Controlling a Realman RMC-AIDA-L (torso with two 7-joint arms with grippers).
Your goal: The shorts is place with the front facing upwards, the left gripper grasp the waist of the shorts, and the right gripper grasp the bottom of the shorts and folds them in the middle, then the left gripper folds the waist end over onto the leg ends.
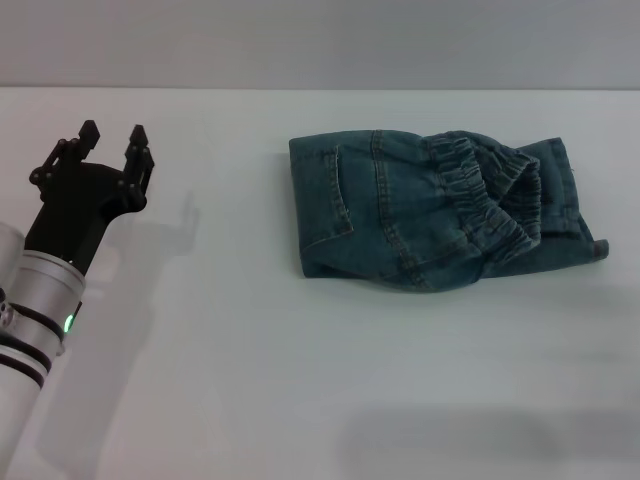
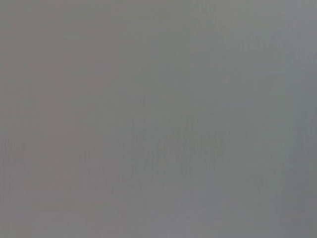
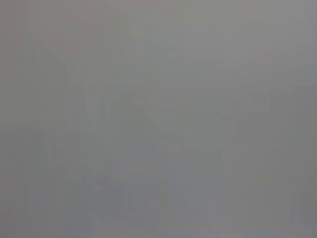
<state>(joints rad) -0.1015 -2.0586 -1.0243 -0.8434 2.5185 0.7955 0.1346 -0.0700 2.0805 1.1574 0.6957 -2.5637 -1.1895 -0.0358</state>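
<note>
Left claw (image 1: 112,148): we see its two black prongs spread apart with nothing between them, held above the tabletop (image 1: 250,350) near the left edge, well apart from the shorts.
Left arm: our silver-white wrist with black rings and a green light runs down to the near left corner.
Right claw: we cannot find it in any view.
Shorts (image 1: 440,212): we see them folded into a compact bundle, lying right of centre toward the far edge of the tabletop.
Waistband (image 1: 480,195): the ruched elastic lies on top of the bundle, toward its right side.
Leg ends (image 1: 570,205): the right end of the bundle, partly under the waistband.
Wrist views: we make out only flat grey.
</note>
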